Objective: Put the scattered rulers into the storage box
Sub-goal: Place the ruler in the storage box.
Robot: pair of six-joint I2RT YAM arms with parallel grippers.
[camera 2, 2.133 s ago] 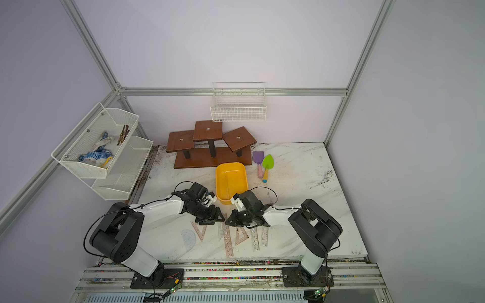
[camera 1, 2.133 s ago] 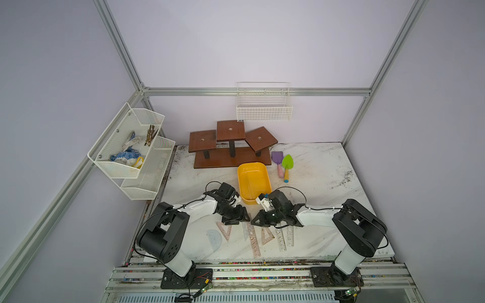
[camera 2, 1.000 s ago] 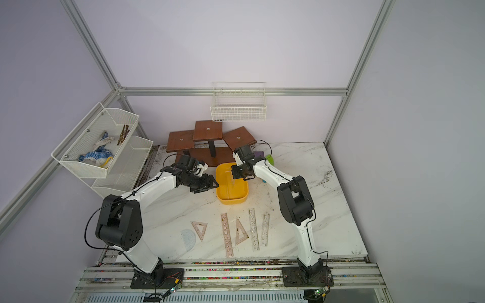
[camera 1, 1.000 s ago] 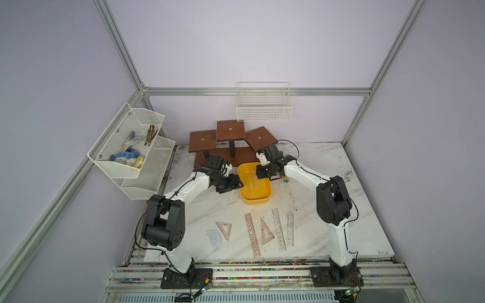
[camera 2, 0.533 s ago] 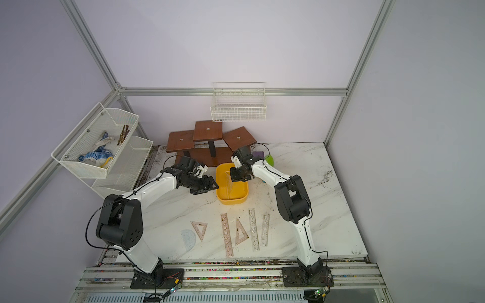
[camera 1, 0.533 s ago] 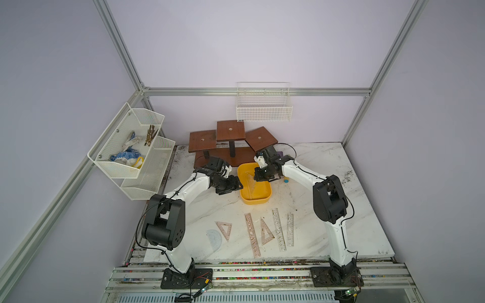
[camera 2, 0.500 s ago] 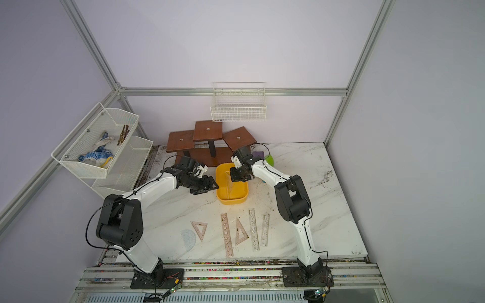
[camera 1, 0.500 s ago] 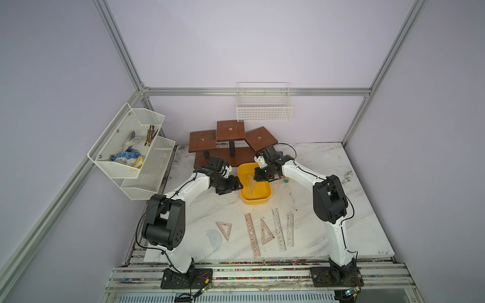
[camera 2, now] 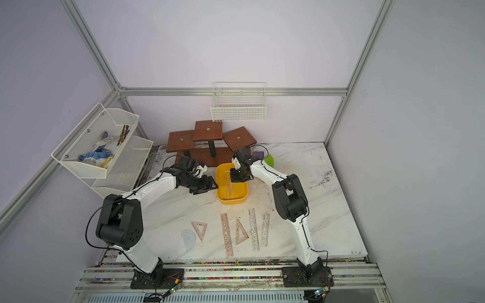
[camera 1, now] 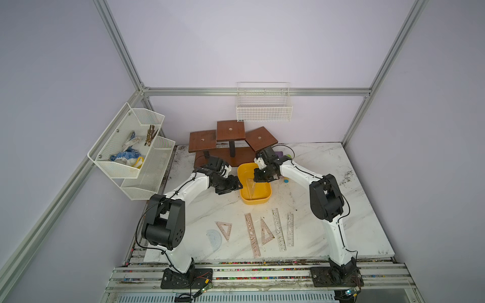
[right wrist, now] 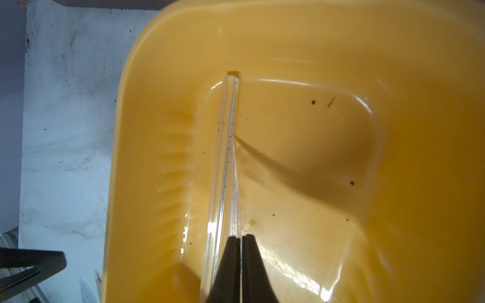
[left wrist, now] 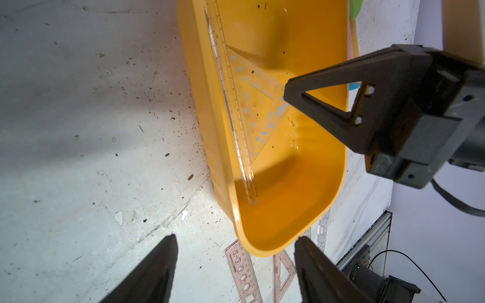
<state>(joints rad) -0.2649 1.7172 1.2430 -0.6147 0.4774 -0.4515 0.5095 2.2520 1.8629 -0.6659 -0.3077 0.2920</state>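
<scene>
The right gripper (right wrist: 240, 237) is pinching shut on a clear set square (left wrist: 252, 105), holding it on edge inside the box (camera 1: 256, 203) at mid-frame in both top views. A clear straightedge (right wrist: 225, 157) is lying beside it. The left gripper (camera 1: 235, 186) is hovering open just left of the box. Six rulers (camera 1: 252, 234) are lying lower in the frame on the table (camera 1: 341, 210).
</scene>
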